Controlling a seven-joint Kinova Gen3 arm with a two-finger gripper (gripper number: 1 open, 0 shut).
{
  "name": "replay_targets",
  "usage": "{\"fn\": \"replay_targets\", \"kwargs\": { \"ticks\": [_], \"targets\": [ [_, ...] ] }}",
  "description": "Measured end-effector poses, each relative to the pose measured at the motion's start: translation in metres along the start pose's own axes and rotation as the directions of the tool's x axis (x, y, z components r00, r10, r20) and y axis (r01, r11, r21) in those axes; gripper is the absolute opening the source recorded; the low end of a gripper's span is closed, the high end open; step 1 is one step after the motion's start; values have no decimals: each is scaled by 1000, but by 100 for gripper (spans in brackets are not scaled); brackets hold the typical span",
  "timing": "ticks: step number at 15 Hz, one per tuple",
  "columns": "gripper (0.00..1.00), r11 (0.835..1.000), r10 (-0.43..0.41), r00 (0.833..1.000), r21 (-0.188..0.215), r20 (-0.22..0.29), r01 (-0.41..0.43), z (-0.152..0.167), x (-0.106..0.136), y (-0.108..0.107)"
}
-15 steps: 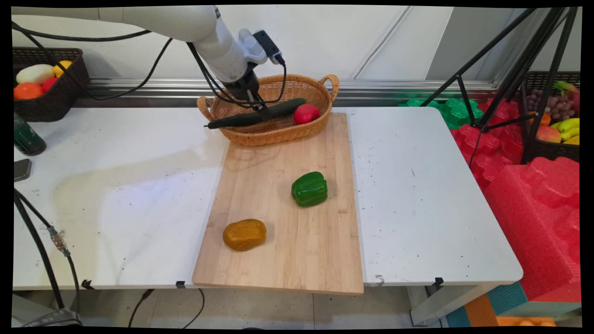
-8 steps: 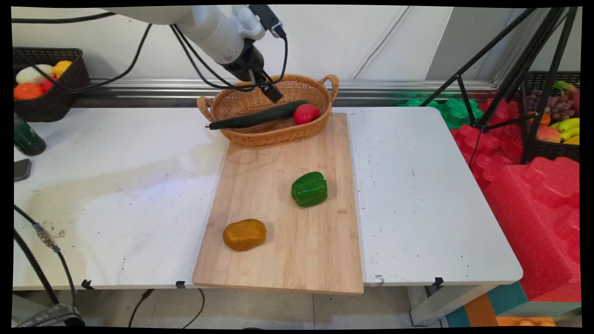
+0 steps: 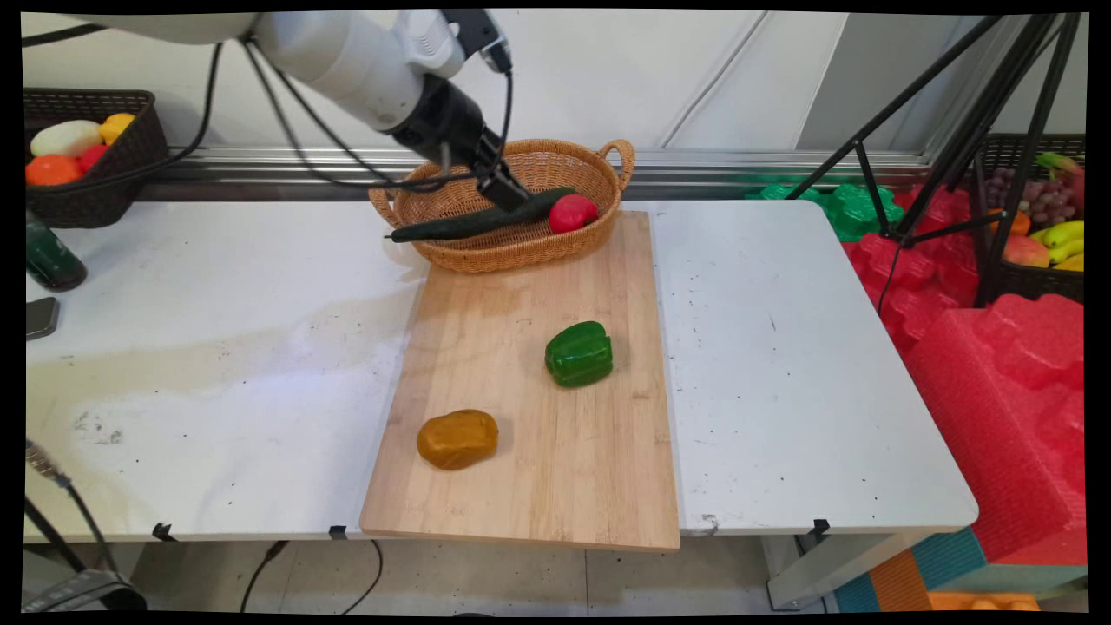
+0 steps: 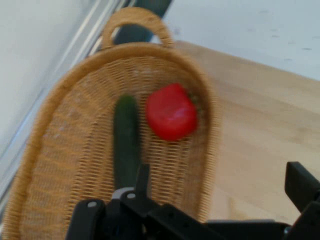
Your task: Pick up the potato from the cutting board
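Note:
A dark green cucumber (image 3: 477, 217) lies across the wicker basket (image 3: 512, 256), its left tip poking over the rim. A red tomato-like fruit (image 3: 572, 213) rests at its right end. My gripper (image 3: 505, 187) hangs well above the cucumber's middle, open and holding nothing. In the hand view the cucumber (image 4: 126, 140) and the red fruit (image 4: 171, 111) lie side by side in the basket (image 4: 65, 100), and the gripper (image 4: 220, 175) has its fingers spread wide.
A wooden cutting board (image 3: 538, 486) in front of the basket carries a green bell pepper (image 3: 579, 353) and a brown potato-like lump (image 3: 457, 438). A dark basket of fruit (image 3: 87, 156) and a green bottle (image 3: 50, 256) stand at the far left.
The gripper rose off the cucumber and drifted slightly right. The cucumber stays in the basket.

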Motion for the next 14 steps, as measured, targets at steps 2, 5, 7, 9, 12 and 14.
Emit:
{"fn": "replay_targets", "kwargs": {
  "ticks": [2, 5, 7, 9, 12, 14],
  "targets": [
    [100, 998, 26, 1000, -48, -9, -27, -19, -10, 17],
    [100, 991, 56, 998, -124, 0, -55, -42, -29, 44],
    [100, 983, 74, 997, -169, 14, -70, -54, -43, 61],
    [100, 974, 98, 995, -209, 35, -89, -62, -57, 77],
    [100, 959, 133, 989, -261, 71, -111, -65, -79, 98],
    [100, 950, 152, 984, -288, 96, -119, -64, -93, 111]
  ]
}}
